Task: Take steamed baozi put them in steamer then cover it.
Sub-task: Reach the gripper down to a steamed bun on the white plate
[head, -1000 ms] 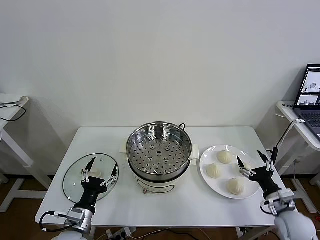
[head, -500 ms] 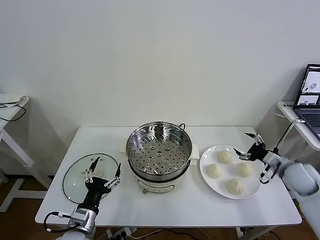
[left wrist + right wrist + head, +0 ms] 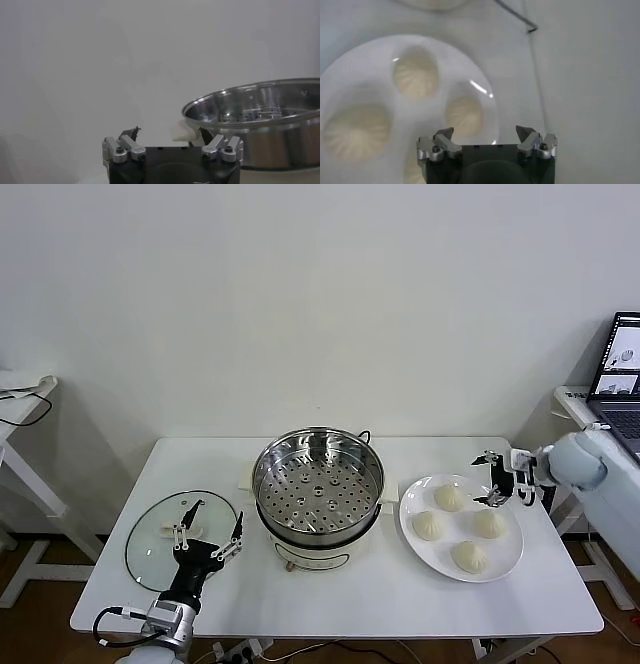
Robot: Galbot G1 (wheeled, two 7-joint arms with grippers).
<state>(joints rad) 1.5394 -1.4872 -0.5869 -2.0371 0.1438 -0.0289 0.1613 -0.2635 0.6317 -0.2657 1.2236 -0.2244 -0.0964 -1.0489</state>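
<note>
The steamer (image 3: 318, 484), a shiny steel pot with a perforated tray on a cream base, stands uncovered at the table's middle; its rim (image 3: 260, 115) also shows in the left wrist view. Several steamed baozi (image 3: 450, 497) lie on a white plate (image 3: 512, 549) to its right. My right gripper (image 3: 492, 480) hangs open above the plate's far right side, holding nothing. In the right wrist view the gripper (image 3: 485, 129) looks down on a baozi (image 3: 464, 116). My left gripper (image 3: 208, 534) (image 3: 169, 131) is open and empty over the glass lid (image 3: 150, 544) at the front left.
A laptop (image 3: 620, 379) sits on a side table past the table's right end. Another small table with a cable (image 3: 20, 399) stands at the left. A power cord (image 3: 517, 15) lies behind the steamer. Bare tabletop runs along the front edge.
My right gripper has come down from the plate's front right side and swung to above its far right side. The left gripper has barely shifted.
</note>
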